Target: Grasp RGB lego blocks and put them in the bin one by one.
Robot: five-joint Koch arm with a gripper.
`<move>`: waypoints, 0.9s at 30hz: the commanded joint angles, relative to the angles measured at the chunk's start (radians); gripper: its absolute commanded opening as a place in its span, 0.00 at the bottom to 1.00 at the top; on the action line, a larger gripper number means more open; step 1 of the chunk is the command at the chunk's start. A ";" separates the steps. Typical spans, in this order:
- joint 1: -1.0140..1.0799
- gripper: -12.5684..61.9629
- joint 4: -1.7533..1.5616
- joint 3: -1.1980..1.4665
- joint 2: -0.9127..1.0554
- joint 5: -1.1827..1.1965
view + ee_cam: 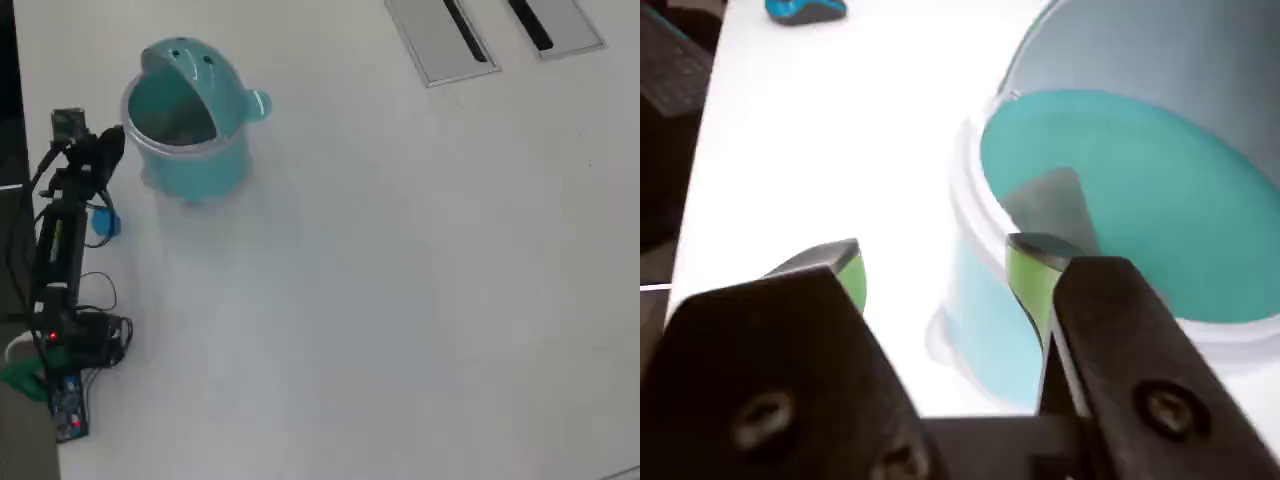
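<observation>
Jaws on my gripper (935, 280) stand partly open with nothing between the green pads, one tip over the rim of the bin (970, 200), the other outside it above the bench (820, 130).

Going down in size: the bench is bare around the bin but for a blue object beside the arm; the bin (190, 160) stands just beside the arm in the overhead view, hood on its far side; a small blue object (805, 10) lies on the bench well beyond the bin, maybe a lego block, too blurred to tell. I see no red or yellow-green block.

My worry: one tip is so near the rim that a careless swing could catch it and shove or tip the bin.
</observation>
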 commanded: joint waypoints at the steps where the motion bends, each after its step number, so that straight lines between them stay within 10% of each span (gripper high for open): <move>1: -0.018 0.51 -0.069 -0.015 0.063 0.003; 27: -0.265 0.58 -0.095 0.476 0.238 -0.057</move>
